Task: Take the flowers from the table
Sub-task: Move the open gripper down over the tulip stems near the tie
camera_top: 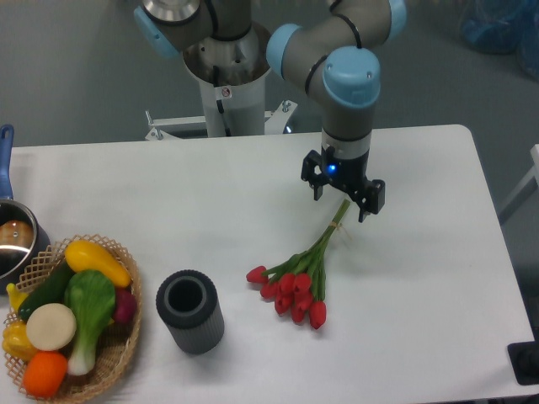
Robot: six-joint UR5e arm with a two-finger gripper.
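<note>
- We see the tool [344, 199] over the worktop [421, 278], its two dark fingers spread wide apart and seen to either side of the top end of the stems; nothing is pinched between them.
- The flowers [296, 282] lie flat on the worktop, right of centre: red tulip heads fan out toward the front, and the thin green stems run up and to the right toward the tool. A pale band ties the stems below the fingers.
- The fingertips do not touch the stems; whether they touch the worktop, we cannot tell from this view.
- Open room: bare white surface lies to the right of the flowers out to the rounded right-hand corners, and a broad bare strip lies to the left of the stems toward the back edge.
- A dark grey ribbed cylinder [190, 311], hollow and open at the top, stands upright to the left of the tulip heads, near them but apart.
- A woven wicker basket [126, 337] sits at the front left corner, well apart from the flowers, and holds smooth toy produce, among it a yellow squash [97, 261], a green leafy vegetable [88, 303] with a white stalk and an orange piece [44, 374].
- A metal pot [13, 240] with a blue handle is cut off by the left edge.
- The arm's grey tube links and pale blue joint caps rise behind the tool to a base beyond the back edge.
</note>
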